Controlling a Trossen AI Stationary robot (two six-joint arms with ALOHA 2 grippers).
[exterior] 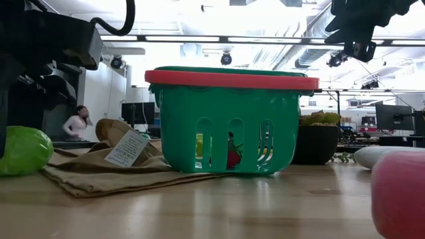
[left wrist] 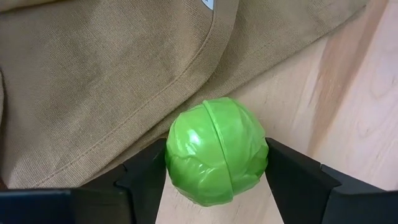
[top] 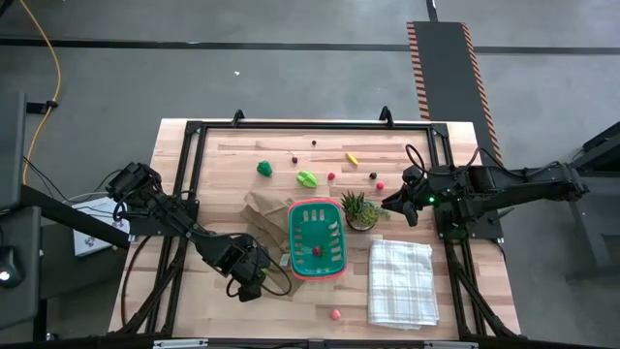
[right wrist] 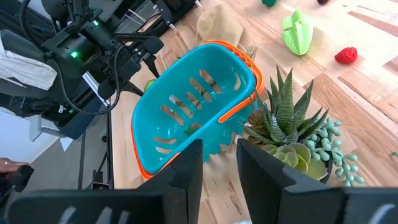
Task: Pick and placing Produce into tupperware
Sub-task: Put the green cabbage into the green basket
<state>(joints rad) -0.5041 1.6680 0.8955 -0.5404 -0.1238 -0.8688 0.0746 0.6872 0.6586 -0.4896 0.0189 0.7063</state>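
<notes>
My white checked cloth [top: 401, 282] lower right, spiky potted plant [top: 360, 210] centre, brown bag [top: 265, 219] left of centre, a person [exterior: 76, 123] far left.

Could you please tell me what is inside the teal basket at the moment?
Inside the teal basket sits a small red piece, seen from above and through the front slots. Something yellowish shows beside it through the slots; the wall hides the rest.

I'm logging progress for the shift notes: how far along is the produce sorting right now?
Early on. Done: one red piece lies in the teal basket. In hand: the left gripper has its fingers around a green cabbage ball beside the brown bag. Left: several pieces on the table, such as the yellow piece. The right gripper waits by the potted plant.
</notes>
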